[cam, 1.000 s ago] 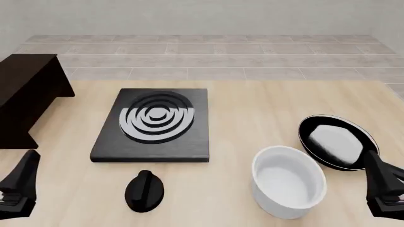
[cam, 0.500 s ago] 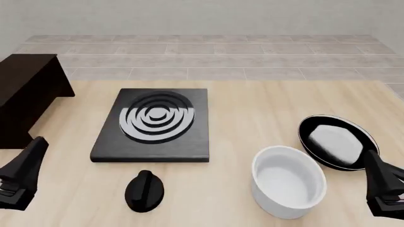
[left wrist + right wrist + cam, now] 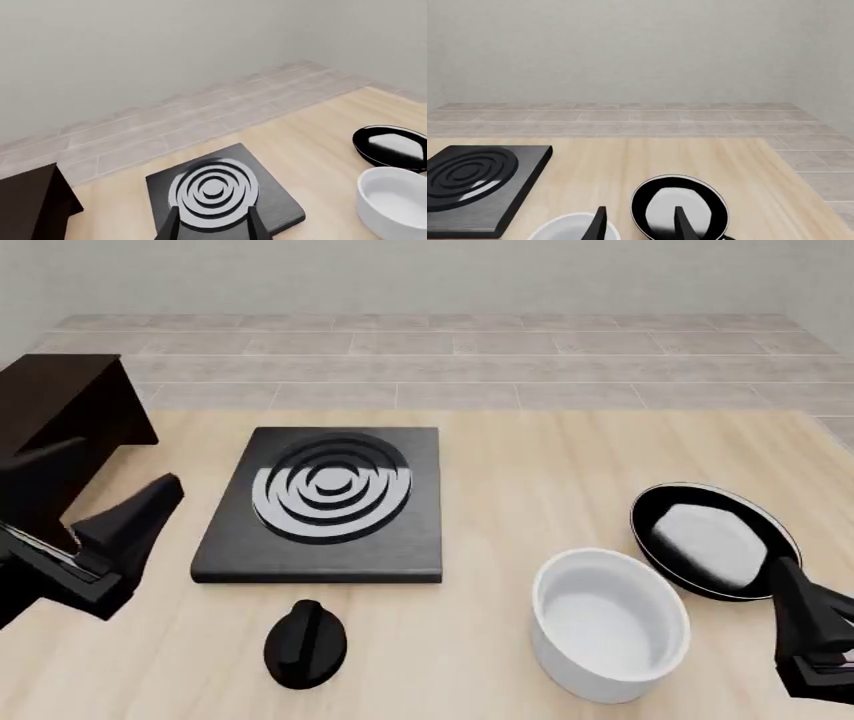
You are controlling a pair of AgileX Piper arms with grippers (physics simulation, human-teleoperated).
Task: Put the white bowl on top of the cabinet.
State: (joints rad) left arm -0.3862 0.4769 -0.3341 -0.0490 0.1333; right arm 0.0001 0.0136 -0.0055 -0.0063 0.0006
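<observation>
The white bowl (image 3: 611,637) stands upright on the table's front right, with the frying pan (image 3: 714,540) just behind it to the right. The dark cabinet (image 3: 54,430) stands at the far left. My left gripper (image 3: 158,498) is open and empty, raised in front of the cabinet and left of the stove plate, far from the bowl. My right gripper (image 3: 790,590) is open and empty just right of the bowl. The left wrist view shows the bowl (image 3: 393,202), the cabinet (image 3: 30,205) and the open fingers (image 3: 257,227). The right wrist view shows the bowl's rim (image 3: 557,227).
A flat black stove plate (image 3: 327,505) with grey rings lies at mid-table. A small black knob-like object (image 3: 304,643) lies in front of it. The frying pan (image 3: 679,210) sits near the table's right edge. Tiled floor lies beyond the far edge.
My left gripper has risen and moved forward and right, from the front left corner to beside the stove plate. The right gripper, bowl and pan have not moved.
</observation>
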